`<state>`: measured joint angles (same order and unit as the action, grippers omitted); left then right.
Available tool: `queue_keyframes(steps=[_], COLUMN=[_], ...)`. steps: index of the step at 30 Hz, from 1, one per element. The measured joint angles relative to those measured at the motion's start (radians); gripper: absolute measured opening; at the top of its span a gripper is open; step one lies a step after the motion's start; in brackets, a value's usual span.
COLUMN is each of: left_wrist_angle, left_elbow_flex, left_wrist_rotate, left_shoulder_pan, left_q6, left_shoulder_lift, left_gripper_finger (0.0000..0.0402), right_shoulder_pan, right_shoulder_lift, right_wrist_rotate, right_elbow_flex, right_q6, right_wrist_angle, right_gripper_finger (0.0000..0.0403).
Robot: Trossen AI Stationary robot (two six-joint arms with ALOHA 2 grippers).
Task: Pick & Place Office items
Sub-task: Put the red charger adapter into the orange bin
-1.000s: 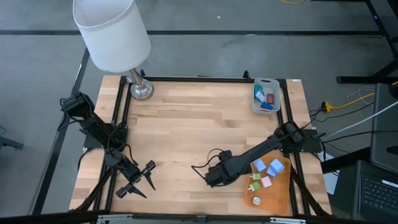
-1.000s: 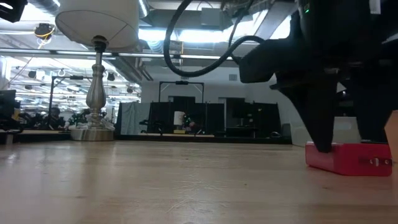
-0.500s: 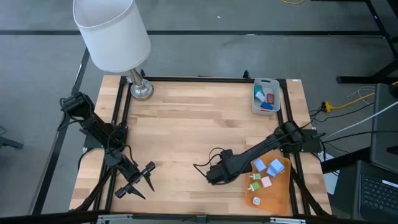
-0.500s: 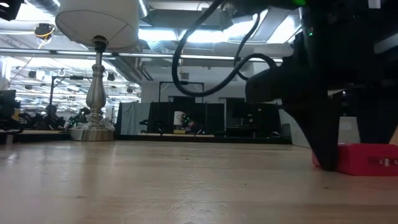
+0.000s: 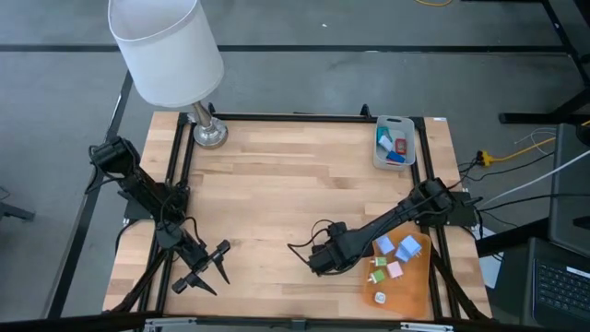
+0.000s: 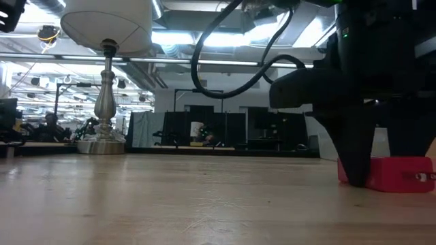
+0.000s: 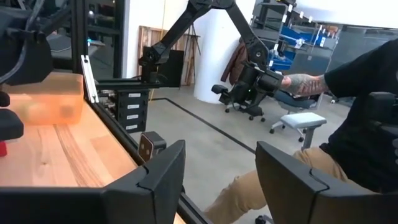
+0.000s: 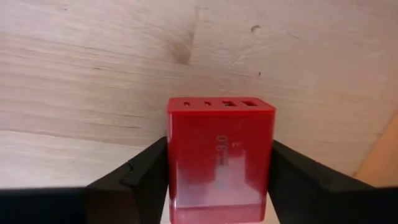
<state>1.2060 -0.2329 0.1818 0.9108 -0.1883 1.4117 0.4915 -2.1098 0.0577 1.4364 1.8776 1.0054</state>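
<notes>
A red block (image 8: pixel 221 158) with slots in its end face lies on the wooden table to the left of the orange sheet (image 5: pixel 406 277); it also shows in the low view (image 6: pixel 402 173). My right gripper (image 5: pixel 320 262) stands low over the block, shut on it. Light blue, pink and green pieces (image 5: pixel 395 256) lie on the sheet. More pieces lie in the grey tray (image 5: pixel 395 143). My left gripper (image 5: pixel 207 267) is open and empty at the table's near left. My right gripper pinches the red block's two opposite long sides (image 8: pixel 175 168) between its two fingers. The fingers (image 6: pixel 355 160) point down from above. The block lies flat with its underside on the table.
A lamp (image 5: pixel 171 55) with a white shade stands at the far left corner; its metal base shows in the low view (image 6: pixel 101 144). A black frame runs round the table. A seated person (image 7: pixel 348 130) is beyond the table's edge in the left wrist view.
My right gripper has gone down around the red block until its fingertips reach the table, drifting a little toward the right edge. The block has stayed on the table, shifted only slightly.
</notes>
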Motion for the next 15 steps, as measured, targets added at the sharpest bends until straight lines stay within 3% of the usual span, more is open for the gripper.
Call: queue_keyframes(steps=[8,15], left_wrist_angle=[0.001,0.001], left_elbow_flex=[0.0,0.0], left_wrist_rotate=[0.002,0.002], left_shoulder_pan=[0.0,0.0], left_q6=[-0.007,-0.012], left_shoulder_lift=[0.0,0.0], left_gripper_finger=[0.0186,0.0188], right_shoulder_pan=[0.002,-0.004], right_shoulder_lift=[0.0,0.025], right_wrist_rotate=[0.036,0.287], right_elbow_flex=[0.006,0.088], right_q6=[-0.037,-0.105], right_wrist_angle=[-0.004,-0.012], right_gripper_finger=[0.0212,0.0212])
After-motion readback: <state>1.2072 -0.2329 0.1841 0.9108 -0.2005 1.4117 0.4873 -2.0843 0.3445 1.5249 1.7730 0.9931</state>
